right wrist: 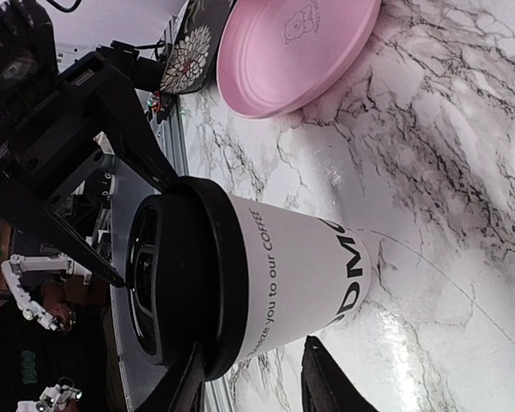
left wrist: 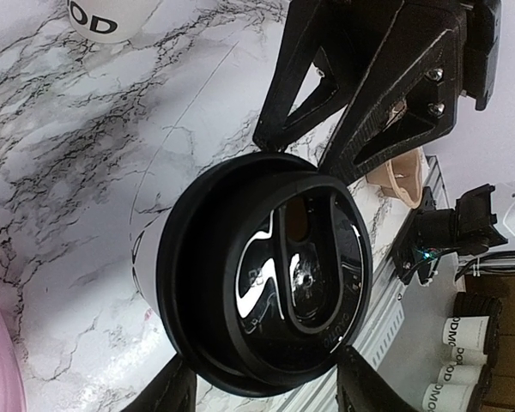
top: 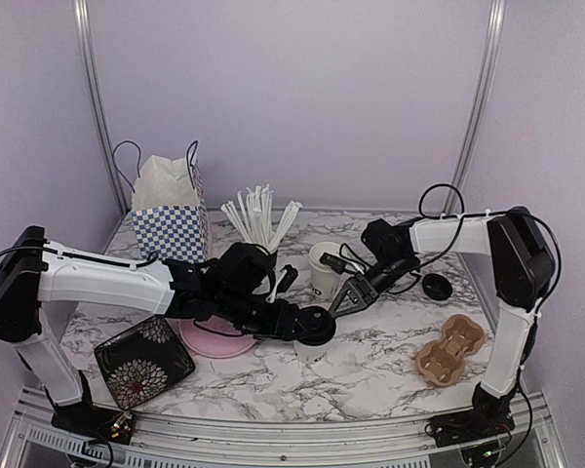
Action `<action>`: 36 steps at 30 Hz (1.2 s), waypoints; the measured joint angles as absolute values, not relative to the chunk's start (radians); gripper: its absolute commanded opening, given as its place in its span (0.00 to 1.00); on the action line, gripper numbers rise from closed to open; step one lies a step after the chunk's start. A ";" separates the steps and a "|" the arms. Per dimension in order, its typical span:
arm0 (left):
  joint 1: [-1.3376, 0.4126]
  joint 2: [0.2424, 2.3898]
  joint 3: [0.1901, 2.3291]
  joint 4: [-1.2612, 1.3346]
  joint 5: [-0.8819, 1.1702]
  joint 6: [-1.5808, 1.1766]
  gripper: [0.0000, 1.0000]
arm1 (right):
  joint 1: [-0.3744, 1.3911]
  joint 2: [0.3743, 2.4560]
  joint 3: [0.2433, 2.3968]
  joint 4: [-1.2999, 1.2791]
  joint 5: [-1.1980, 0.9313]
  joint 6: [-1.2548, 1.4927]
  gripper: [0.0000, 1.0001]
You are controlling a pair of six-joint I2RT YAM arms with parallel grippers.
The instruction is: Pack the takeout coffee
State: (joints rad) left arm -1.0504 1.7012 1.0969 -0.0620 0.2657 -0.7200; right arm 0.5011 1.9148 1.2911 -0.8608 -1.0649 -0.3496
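Observation:
A white coffee cup with a black lid (top: 317, 326) stands at mid-table. In the left wrist view its lid (left wrist: 266, 275) is large in the middle of the frame. My left gripper (left wrist: 270, 386) reaches over it, a finger against each side of the lid's rim, shut on the lid. My right gripper (top: 341, 302) is open just right of the cup. In its own view the cup (right wrist: 300, 275) lies just past the open right gripper (right wrist: 256, 356). A second cup without a lid (top: 324, 263) stands behind. A loose black lid (top: 436, 286) lies to the right.
A brown cardboard cup carrier (top: 451, 348) lies front right. A pink plate (top: 214, 341) and a black flowered plate (top: 143, 359) lie front left. A blue checkered bag (top: 168, 219) and a black cup of white sticks (top: 261, 222) stand at the back.

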 measured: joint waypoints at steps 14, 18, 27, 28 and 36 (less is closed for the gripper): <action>-1.040 1.700 1.262 -0.228 0.077 -0.564 0.66 | 0.513 1.801 1.306 -0.900 -0.975 -0.403 0.49; -1.040 1.700 1.303 -0.256 0.044 -0.528 0.70 | 0.512 1.766 1.306 -0.903 -0.953 -0.417 0.50; -1.041 1.659 1.322 -0.299 -0.118 -0.371 0.97 | 0.513 1.673 1.312 -0.922 -0.853 -0.546 0.59; -1.041 1.645 1.325 -0.297 -0.143 -0.344 0.99 | 0.515 1.647 1.312 -0.916 -0.831 -0.567 0.62; -1.034 1.501 1.380 -0.243 -0.346 -0.142 0.99 | 0.600 1.549 1.371 -0.842 -0.676 -0.693 0.84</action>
